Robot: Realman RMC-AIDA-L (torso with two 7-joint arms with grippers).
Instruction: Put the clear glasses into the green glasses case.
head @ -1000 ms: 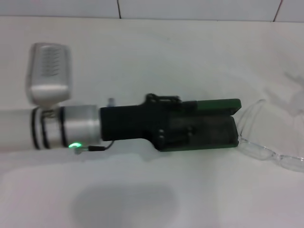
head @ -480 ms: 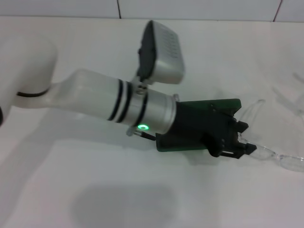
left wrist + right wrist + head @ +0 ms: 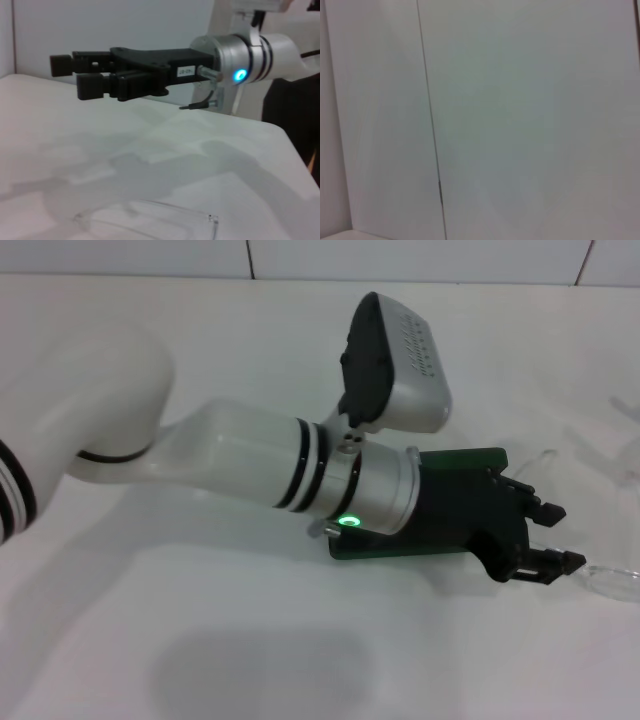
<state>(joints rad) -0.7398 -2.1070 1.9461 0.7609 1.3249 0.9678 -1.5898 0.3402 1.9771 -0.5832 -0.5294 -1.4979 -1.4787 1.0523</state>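
Note:
The green glasses case (image 3: 455, 461) lies at the middle of the white table, mostly hidden under my left arm. Only its lid edge and its near rim show. My left gripper (image 3: 560, 537) hangs open past the case's right end, fingertips pointing right with nothing between them. The clear glasses (image 3: 612, 580) lie just right of the fingertips, partly cut off by the picture's edge, with one thin arm (image 3: 540, 456) showing behind the gripper. In the left wrist view a black gripper (image 3: 72, 75) hovers above the table, and a clear lens of the glasses (image 3: 150, 220) lies on the table in front.
The white table (image 3: 250, 640) ends at a tiled wall (image 3: 400, 255) at the back. My left arm (image 3: 230, 460) stretches across the table from the left. The right wrist view shows only a pale wall (image 3: 520, 125).
My left arm has swung in and my left gripper has moved to the right, from over the case to beyond its right end. It now covers the left part of the glasses.

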